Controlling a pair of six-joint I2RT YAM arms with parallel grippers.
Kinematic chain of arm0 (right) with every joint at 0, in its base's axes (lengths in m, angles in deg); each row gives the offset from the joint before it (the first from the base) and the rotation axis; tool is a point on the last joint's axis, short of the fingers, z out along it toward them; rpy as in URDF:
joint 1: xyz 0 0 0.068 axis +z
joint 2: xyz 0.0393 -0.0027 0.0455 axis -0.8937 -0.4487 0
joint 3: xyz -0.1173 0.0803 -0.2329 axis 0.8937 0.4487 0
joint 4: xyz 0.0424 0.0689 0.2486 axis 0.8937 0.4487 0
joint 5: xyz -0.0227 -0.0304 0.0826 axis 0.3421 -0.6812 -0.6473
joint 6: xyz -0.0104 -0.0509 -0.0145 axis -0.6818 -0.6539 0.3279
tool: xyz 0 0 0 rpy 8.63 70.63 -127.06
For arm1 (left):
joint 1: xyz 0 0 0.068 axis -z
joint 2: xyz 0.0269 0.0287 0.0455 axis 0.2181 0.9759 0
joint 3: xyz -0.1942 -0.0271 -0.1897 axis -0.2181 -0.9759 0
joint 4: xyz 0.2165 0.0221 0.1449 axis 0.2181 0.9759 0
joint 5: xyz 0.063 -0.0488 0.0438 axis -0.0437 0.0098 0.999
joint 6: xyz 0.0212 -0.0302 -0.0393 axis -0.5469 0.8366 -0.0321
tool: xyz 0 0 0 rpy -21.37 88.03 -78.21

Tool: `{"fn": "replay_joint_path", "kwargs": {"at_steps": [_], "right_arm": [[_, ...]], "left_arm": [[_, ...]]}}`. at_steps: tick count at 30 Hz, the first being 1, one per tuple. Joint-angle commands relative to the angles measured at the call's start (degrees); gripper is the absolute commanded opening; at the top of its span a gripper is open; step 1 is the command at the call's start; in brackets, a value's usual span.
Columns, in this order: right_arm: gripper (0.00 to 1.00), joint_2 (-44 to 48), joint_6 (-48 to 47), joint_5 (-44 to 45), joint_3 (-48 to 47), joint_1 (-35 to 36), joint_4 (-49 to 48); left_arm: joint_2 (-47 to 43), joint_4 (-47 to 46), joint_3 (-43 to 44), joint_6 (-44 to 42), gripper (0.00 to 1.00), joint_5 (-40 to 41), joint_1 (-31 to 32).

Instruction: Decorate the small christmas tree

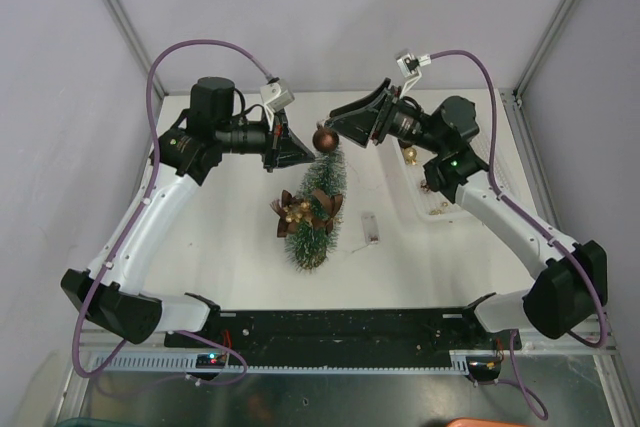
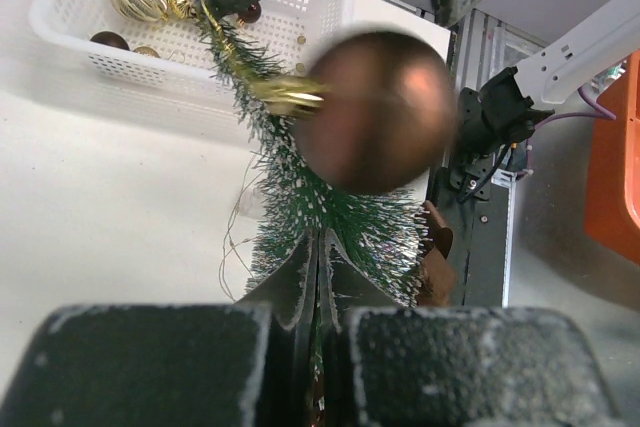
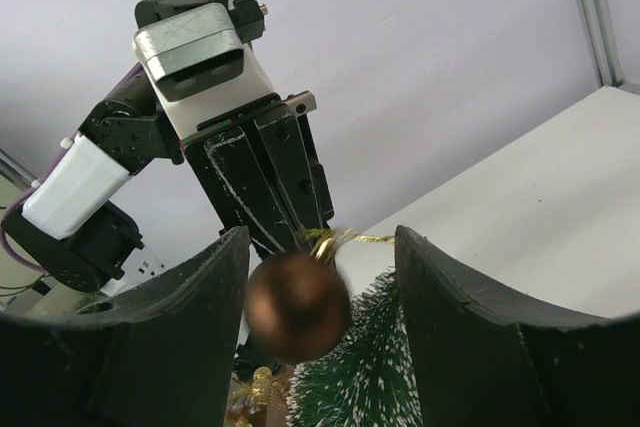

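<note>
A white table seen from above, enclosed by pale walls, with two robot arms reaching in from its near edge: the left arm curves in from the left and the right arm from the right, and their heads almost meet over the far middle. A white plastic basket sits on the right side of the table, partly under the right arm, holding gold and brown baubles. The small christmas tree, dark green with frosted bristles, is in the middle of the table between the arms and just left of the basket, its narrow tip pointing to the far side and ending right at the two claws. The right gripper stands wide open, one finger on each side of a brown bauble without touching it. The left gripper is fully closed at the tree's tip. The bauble's gold loop hangs from a fingertip of the right gripper. A brown star-shaped ornament with gold beads sits halfway down the tree. A small pale oblong object lies on the table to the tree's right.
</note>
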Motion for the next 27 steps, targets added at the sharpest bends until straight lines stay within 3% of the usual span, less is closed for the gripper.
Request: {"fn": "replay_joint_path", "kwargs": {"at_steps": [1,17,27], "right_arm": [[0.66,2.65,-1.78,-0.33,-0.44,0.32,-0.85],[0.68,7.87,-7.27,0.18,-0.44,0.46,6.81],[0.68,11.61,-10.98,1.59,-0.36,0.39,15.17]], "left_arm": [[-1.81,-0.54,-0.13,-0.51,0.0,0.22,0.28],[-3.84,-0.5,-1.35,-0.52,0.0,2.79,-0.81],[-8.67,-0.49,-6.86,0.04,0.08,4.4,-2.91]]}}
